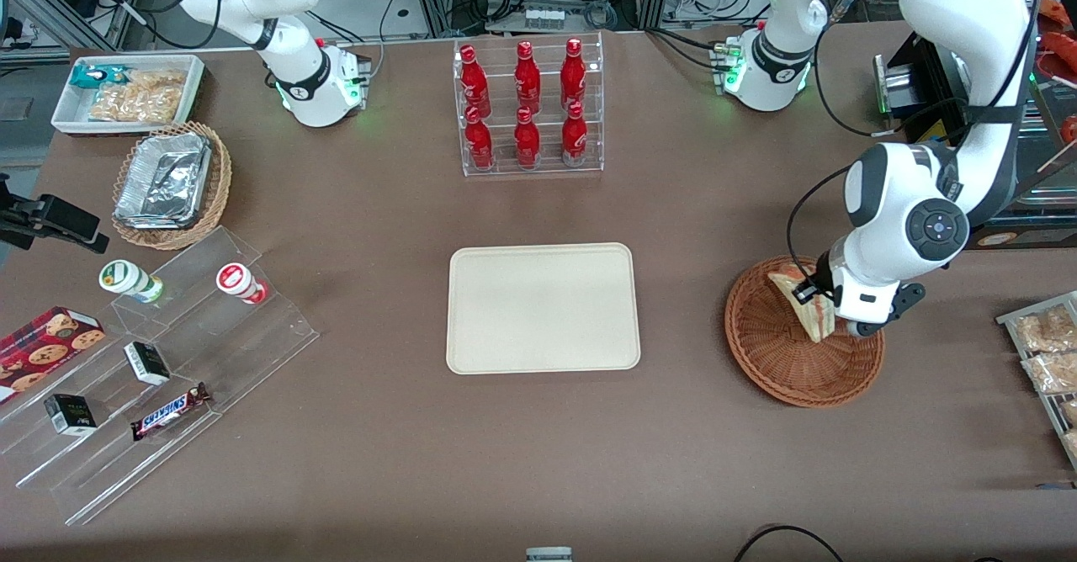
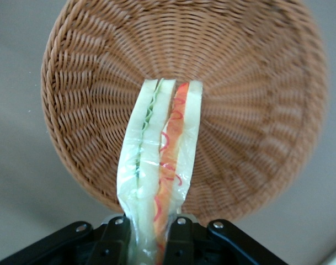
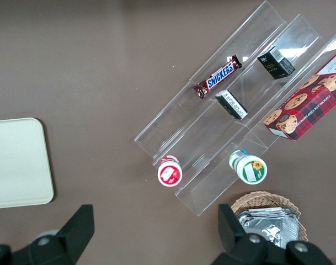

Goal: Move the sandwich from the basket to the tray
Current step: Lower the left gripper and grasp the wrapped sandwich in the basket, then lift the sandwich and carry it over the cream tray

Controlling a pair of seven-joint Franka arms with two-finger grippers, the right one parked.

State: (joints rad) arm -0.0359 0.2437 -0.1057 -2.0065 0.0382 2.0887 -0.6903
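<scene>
Item, as we log it: sandwich (image 2: pixel 159 165), a wrapped wedge pinched by its end between the gripper (image 1: pixel 814 294) fingers (image 2: pixel 117 243), hanging over the basket (image 1: pixel 782 360). From the basket we place the tray (image 1: pixel 543 307), bare, at nine o'clock, well apart.

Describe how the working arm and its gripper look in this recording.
The glossy white left arm has dark grey joint bands and a round dark end cap with buttons, plus a black cable looping beside it. Its gripper has a white body and black fingers.
</scene>
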